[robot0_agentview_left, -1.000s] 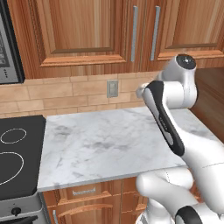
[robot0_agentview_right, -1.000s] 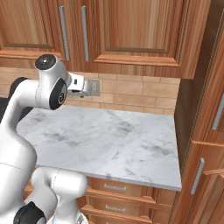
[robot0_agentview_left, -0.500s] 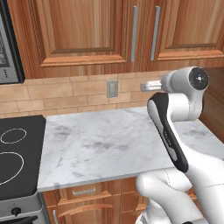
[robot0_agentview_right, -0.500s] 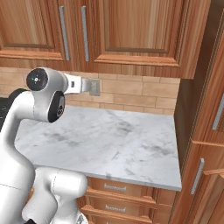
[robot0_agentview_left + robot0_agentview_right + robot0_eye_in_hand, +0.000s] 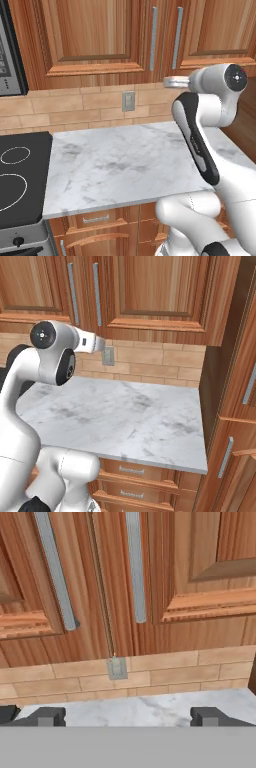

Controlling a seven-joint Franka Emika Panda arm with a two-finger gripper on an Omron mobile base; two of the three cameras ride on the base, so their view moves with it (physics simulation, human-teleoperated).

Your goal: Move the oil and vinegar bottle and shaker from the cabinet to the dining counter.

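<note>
Fingers (image 5: 128,716) stand wide apart and empty in the hand view, their two small dark tips low, with the closed reddish-brown wooden wall cabinet (image 5: 105,577) and its two long silver bar handles (image 5: 136,567) straight ahead above them. From the left base camera, the white marble countertop (image 5: 125,165) lies below the raised white arm (image 5: 210,100). Right base camera: the cabinet doors are shut above the tan brick backsplash (image 5: 150,361).
</note>
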